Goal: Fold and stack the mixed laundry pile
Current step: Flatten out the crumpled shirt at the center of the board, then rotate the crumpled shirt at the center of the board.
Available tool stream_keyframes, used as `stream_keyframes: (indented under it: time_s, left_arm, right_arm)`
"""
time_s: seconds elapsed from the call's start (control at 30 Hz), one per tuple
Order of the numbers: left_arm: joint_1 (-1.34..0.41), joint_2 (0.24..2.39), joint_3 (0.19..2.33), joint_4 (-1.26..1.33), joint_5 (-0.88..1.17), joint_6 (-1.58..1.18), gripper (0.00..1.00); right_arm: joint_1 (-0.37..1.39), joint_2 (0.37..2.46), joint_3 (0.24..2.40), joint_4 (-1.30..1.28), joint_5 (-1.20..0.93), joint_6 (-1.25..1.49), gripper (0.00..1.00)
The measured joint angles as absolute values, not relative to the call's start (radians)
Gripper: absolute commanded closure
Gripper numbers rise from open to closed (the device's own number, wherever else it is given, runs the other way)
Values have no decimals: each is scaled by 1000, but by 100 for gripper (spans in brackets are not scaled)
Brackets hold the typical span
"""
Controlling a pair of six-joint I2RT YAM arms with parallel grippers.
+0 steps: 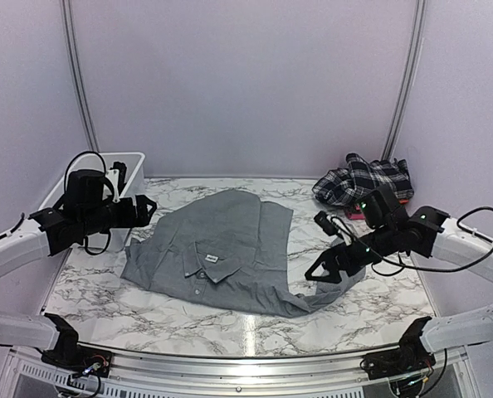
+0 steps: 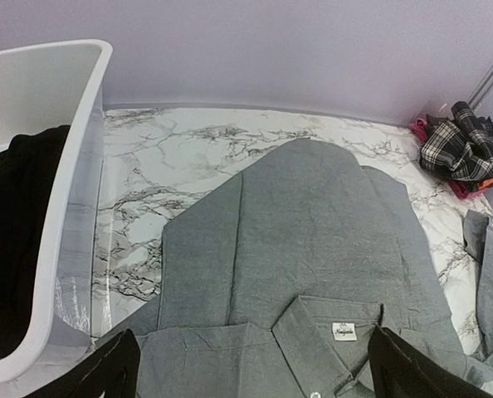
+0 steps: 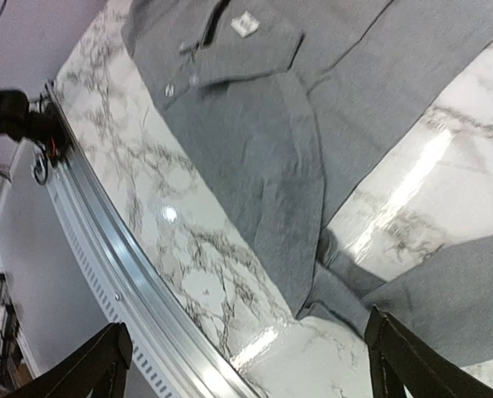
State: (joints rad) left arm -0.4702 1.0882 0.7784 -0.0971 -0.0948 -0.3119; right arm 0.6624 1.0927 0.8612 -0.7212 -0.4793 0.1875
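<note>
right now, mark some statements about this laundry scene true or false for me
1. The grey shirt lies spread on the table, collar toward the arms. True.
2. The left gripper is clamped on the collar. False: its jaws are open and hold nothing.
3. A black cloth lies in the white basket. True.
4. The plaid piece is folded on top of the shirt. False: it sits bunched in the far right corner, apart from the shirt.
5. The right gripper is open. True.
</note>
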Motion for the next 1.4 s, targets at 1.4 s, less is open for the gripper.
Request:
stream_keyframes:
  time_s: [1.4]
  left_arm:
    - [-579, 1789, 1062, -404, -68, -595, 32]
  right_arm:
    - [444, 2156, 1494, -381, -461, 173, 33]
